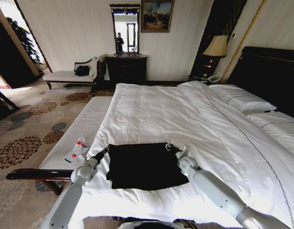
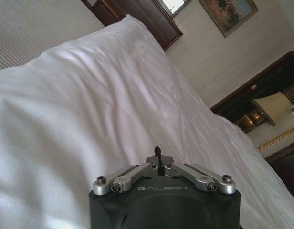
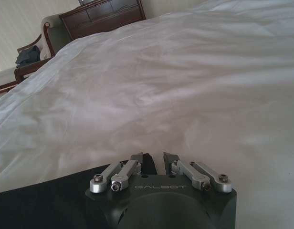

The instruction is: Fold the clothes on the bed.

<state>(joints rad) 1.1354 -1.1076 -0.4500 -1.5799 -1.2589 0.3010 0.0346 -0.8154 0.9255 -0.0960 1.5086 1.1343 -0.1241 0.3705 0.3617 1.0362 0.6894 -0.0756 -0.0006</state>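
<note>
Head view shows me the black T-shirt lying as a flat, roughly square dark patch on the white bed, stretched between my two grippers. My left gripper has jaws pinched on its far left corner; my right gripper is still closing on the far right corner

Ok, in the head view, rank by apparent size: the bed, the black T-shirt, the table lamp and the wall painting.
1. bed, by far the largest.
2. black T-shirt.
3. wall painting and table lamp: similar in area, both far from the camera, so I won't rank them.
</note>
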